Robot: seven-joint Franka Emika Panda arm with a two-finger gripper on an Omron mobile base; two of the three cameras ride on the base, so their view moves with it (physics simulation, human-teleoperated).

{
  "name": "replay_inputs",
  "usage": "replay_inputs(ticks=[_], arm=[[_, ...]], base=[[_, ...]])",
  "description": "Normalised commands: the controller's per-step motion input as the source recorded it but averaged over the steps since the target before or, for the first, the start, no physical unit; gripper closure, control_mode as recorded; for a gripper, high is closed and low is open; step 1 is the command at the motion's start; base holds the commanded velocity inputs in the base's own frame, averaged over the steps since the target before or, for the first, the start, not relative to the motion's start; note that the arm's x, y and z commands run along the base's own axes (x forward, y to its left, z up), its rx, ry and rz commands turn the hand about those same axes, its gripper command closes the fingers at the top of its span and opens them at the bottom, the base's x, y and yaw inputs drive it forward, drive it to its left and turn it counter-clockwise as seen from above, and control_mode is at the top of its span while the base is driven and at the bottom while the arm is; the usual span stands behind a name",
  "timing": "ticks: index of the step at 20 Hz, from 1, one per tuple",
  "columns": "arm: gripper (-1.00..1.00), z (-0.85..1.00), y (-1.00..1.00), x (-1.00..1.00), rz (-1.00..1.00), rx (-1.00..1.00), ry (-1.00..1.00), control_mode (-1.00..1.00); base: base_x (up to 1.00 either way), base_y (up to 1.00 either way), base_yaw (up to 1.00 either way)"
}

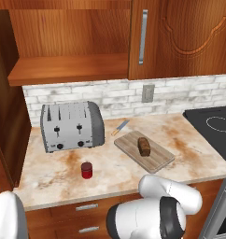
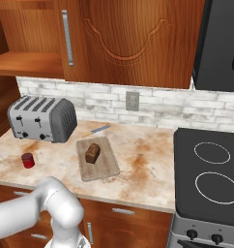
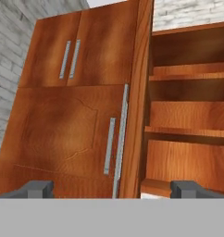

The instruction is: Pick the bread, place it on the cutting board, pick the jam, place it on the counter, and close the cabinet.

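The dark brown bread (image 1: pixel 144 146) (image 2: pixel 92 153) lies on the wooden cutting board (image 1: pixel 158 161) (image 2: pixel 102 168) in the middle of the counter (image 1: pixel 189 149) (image 2: pixel 143 164). The red jam (image 1: pixel 87 170) (image 2: pixel 27 160) stands upright on the counter in front of the toaster. The left bay of the cabinet (image 1: pixel 180 37) (image 2: pixel 133 43) is open, with bare shelves (image 1: pixel 63 69); its right door is closed. My gripper (image 3: pixel 113 190) is open and holds nothing. It faces a wooden door edge (image 3: pixel 134 115), with handled door panels to the left and the open shelves (image 3: pixel 192 132) to the right.
A silver toaster (image 1: pixel 73 126) (image 2: pixel 41 118) sits at the back left of the counter. A knife (image 1: pixel 119 127) (image 2: pixel 95 130) lies behind the board by the brick wall. A black stove (image 1: pixel 217 130) (image 2: pixel 211 164) borders the counter on the right. Drawers run under the front edge.
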Motion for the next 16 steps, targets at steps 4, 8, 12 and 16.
replay_inputs(ticks=[4, 8, 12, 16], arm=[[-1.0, 0.0, 0.3, -0.1, -0.03, 0.0, 0.04, -1.0], [-1.0, 0.0, 0.29, -0.06, -0.05, 0.0, 0.03, -1.0], [-1.0, 0.0, 0.28, -0.01, -0.06, 0.0, 0.01, -1.0], [-1.0, 0.0, 0.23, 0.0, -0.07, 0.0, 0.0, -1.0]], base=[[0.0, 0.0, 0.0], [0.0, 0.0, 0.0], [0.0, 0.0, 0.0], [0.0, 0.0, 0.0]])
